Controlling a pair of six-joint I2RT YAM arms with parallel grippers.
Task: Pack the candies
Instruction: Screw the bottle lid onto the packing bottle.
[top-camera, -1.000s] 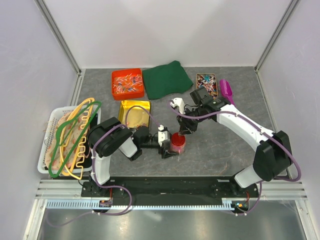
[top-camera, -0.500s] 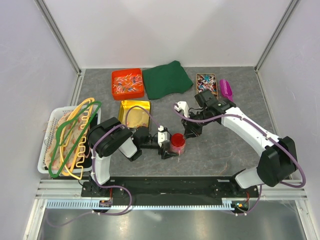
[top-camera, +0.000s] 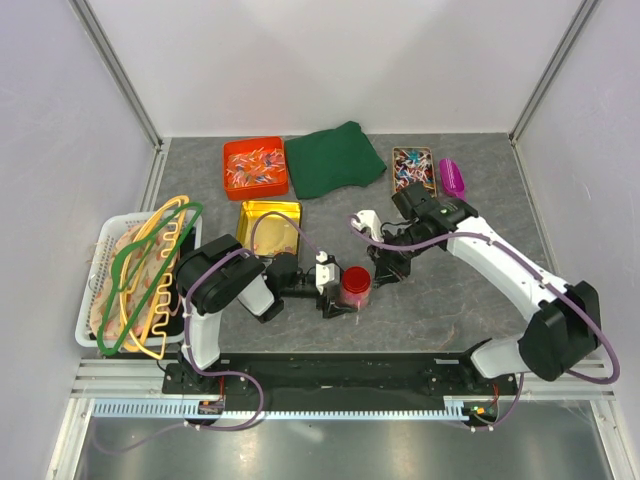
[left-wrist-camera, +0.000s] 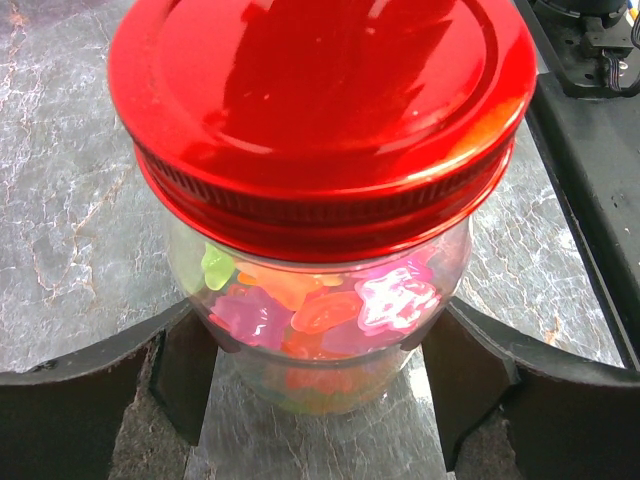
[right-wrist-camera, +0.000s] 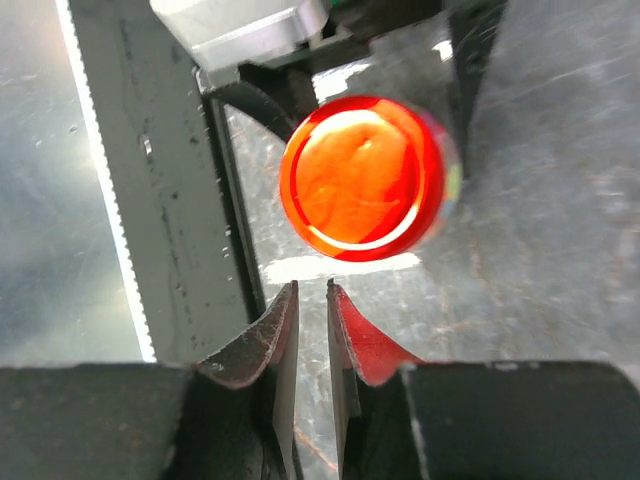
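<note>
A glass jar with a red screw lid (top-camera: 355, 277) stands on the grey table, and the candies (left-wrist-camera: 300, 310) fill it: pink, orange, yellow and green gummy pieces. My left gripper (left-wrist-camera: 325, 380) is shut on the jar's lower body, one dark finger (left-wrist-camera: 190, 370) on each side of the glass. My right gripper (top-camera: 385, 275) hovers just right of the jar, apart from it. In the right wrist view the lid (right-wrist-camera: 362, 178) lies beyond my right gripper (right-wrist-camera: 312, 290). Its jaws stand a narrow slit apart with nothing between them.
At the back are an orange box of wrapped sweets (top-camera: 255, 167), a green cloth (top-camera: 333, 158), a small box of wrapped sweets (top-camera: 412, 167) and a purple scoop (top-camera: 452, 178). A gold tin (top-camera: 270, 227) sits behind the left arm. A white basket with hangers (top-camera: 135, 280) stands at the left.
My right gripper has drawn back from over the jar's lid to the right, and its jaws have narrowed a little. The jar and left arm have not moved.
</note>
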